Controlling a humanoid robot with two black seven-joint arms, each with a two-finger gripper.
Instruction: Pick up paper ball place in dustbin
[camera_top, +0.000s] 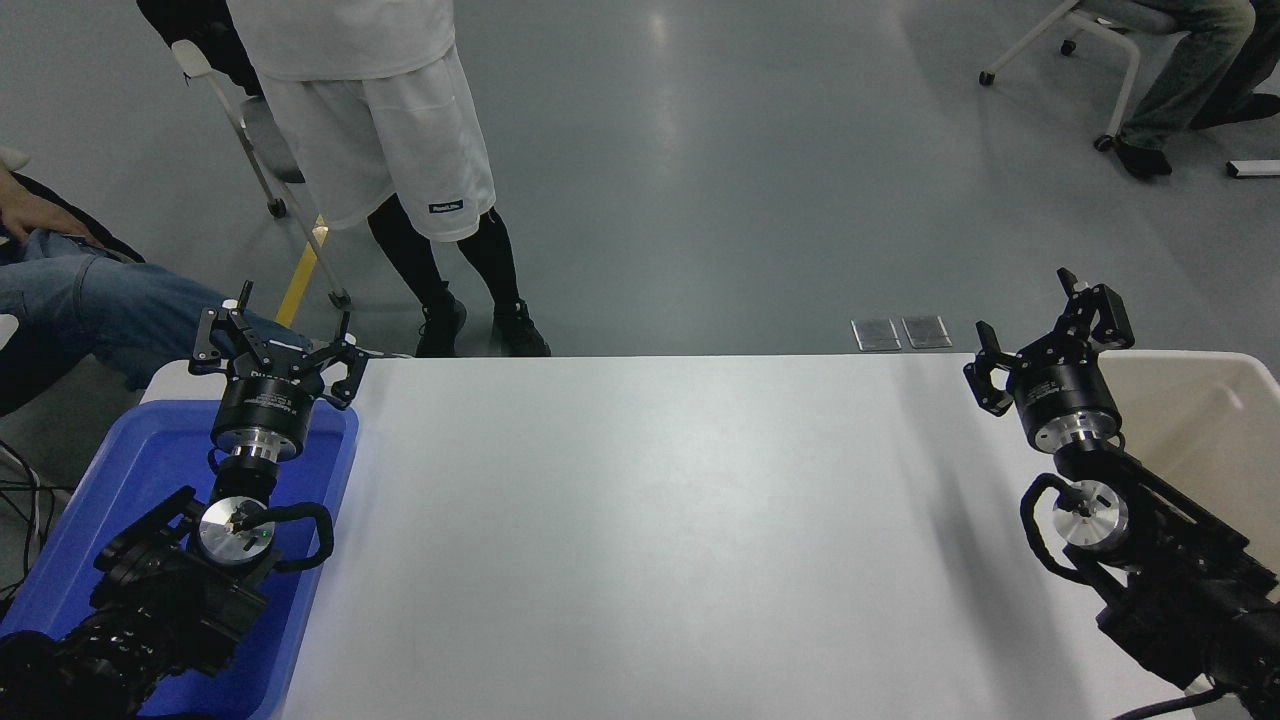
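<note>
Your right gripper (1045, 335) hung over the table's (640, 540) far right corner, just left of the dustbin (1200, 420), fingers spread wide with nothing between them. No paper ball showed anywhere: not on the table, not in the visible part of the dustbin, whose near half your right arm covered. So you could not tell where the ball lay; it may have sat in the hidden part of the bin, or out of view altogether. Main risk as I judged it: you reach for a ball you cannot locate, and close on air or scrape the tabletop. Second risk: the gripper stood close to the dustbin's left rim, and a swing rightward much lower down could have clipped the rim and shoved the bin. The left gripper (272, 345) was parked well left of the dustbin, over the far end of a blue tray (130, 480), also spread and empty. A person (400, 170) stood beyond the table's far edge, well left of the dustbin; a long reach that way could have come near their legs.
</note>
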